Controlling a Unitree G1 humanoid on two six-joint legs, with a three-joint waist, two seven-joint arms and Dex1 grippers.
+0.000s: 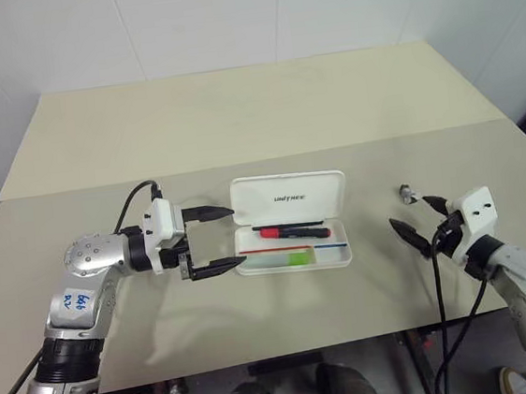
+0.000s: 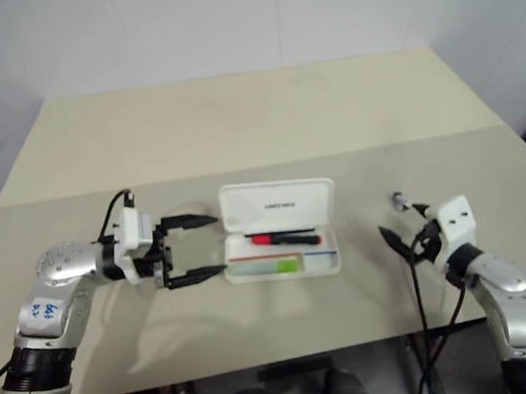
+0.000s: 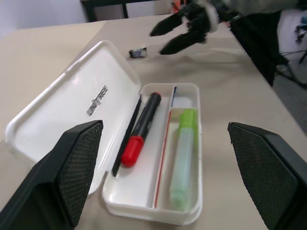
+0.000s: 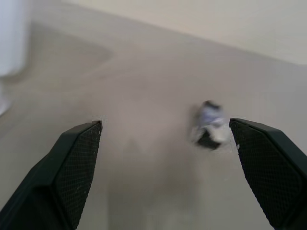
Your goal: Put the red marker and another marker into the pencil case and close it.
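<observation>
The white pencil case [image 1: 289, 198] lies open at the middle of the table, lid up and back, with "UNITREE" lettering on it. Inside it lie the red marker [image 3: 141, 128], black with a red cap, and beside it the other marker [image 3: 184, 155], pale mint with a lime-green cap. My left gripper [image 1: 213, 239] hovers open just left of the case, pointing at it, with nothing between its fingers. Well to the right of the case, my right gripper [image 1: 420, 218] stands open and empty near a small crumpled scrap.
A small dark-and-silver crumpled scrap [image 1: 408, 193] lies on the table right of the case, just ahead of my right gripper. The table [image 1: 236, 115] runs back to a white wall, with a seam across it behind the case.
</observation>
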